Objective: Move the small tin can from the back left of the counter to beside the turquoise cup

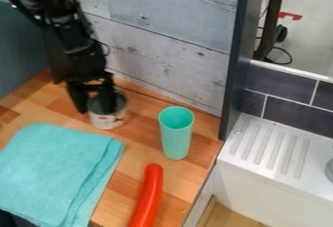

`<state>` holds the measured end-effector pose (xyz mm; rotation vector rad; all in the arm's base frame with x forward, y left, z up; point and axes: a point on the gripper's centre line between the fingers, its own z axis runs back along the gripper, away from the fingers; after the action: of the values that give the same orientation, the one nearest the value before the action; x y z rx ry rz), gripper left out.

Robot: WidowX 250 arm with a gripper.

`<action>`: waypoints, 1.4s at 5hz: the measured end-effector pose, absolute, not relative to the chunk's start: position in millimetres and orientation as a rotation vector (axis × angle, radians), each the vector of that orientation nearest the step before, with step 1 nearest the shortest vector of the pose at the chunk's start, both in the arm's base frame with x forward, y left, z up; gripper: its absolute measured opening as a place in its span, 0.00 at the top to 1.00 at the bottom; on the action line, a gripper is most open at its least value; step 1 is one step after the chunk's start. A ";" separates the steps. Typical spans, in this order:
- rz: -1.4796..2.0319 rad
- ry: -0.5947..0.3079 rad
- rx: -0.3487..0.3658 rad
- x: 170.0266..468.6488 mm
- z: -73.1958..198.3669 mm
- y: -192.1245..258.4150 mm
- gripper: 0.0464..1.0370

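At the upper left, the black gripper (95, 107) hangs down over a small can (108, 120) with a pale, printed side. Its fingers stand apart, one outside the can's left wall and the other reaching into the can's mouth. The can is upright on the wooden counter, near the grey plank wall. To its right, a tall mint-green cup (176, 138) stands upright. A folded turquoise cloth (52, 170) lies at the left front, and a curved red-orange object (149, 194) lies below the cup.
The wooden counter (139, 150) ends at the right beside a white sink unit with a ribbed drainboard (270, 148). Behind the counter rises a grey plank wall (166, 55), with a dark upright post (235, 60) at its right end and dark tiles (286, 85) beyond.
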<state>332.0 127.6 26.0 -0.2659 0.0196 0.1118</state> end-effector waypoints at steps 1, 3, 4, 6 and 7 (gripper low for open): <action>0.051 0.031 -0.285 338.8 26.9 104.0 0.04; 0.049 0.056 -0.248 339.9 38.9 105.5 0.04; 0.067 0.019 -0.107 344.8 71.1 126.9 0.04; 0.005 -0.011 0.062 305.1 130.4 136.0 0.04; -0.063 0.027 0.048 268.6 132.5 135.6 0.04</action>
<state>268.6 135.6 132.5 0.0476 0.0271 -0.0628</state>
